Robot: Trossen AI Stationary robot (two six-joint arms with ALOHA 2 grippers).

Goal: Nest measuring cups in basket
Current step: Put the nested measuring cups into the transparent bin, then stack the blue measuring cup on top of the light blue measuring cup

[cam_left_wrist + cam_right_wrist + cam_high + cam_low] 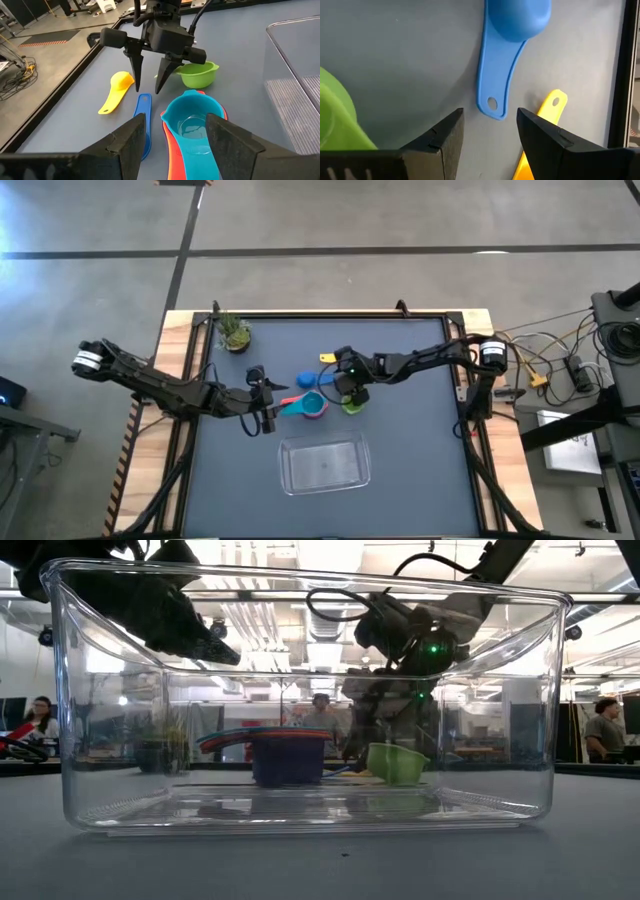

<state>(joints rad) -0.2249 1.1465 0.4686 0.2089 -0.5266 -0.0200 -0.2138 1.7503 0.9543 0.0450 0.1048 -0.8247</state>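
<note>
Cups lie in a cluster at mid-desk in the high view: the left end effector (268, 406) sits just beside the teal cup (312, 406), the right end effector (346, 386) hangs over the green cup (354, 405), and the clear basket (324, 463) rests apart from both, nearer the desk's (400, 480) front edge, with a small potted plant (235, 333) far behind the left end effector. In the low view, through the basket's wall (100, 740), the stacked cups (288, 755) and green cup (397, 762) sit below the right end effector (385, 735). In the left wrist view, its spread, empty fingers (127, 145) frame the teal cup (192, 122) nested on a red one (175, 155); the blue cup (143, 120) and yellow cup (117, 90) lie beyond. In the right wrist view, its fingers (442, 137) stand parted, gripping nothing, above the blue handle (495, 75) and yellow handle (547, 112).
</note>
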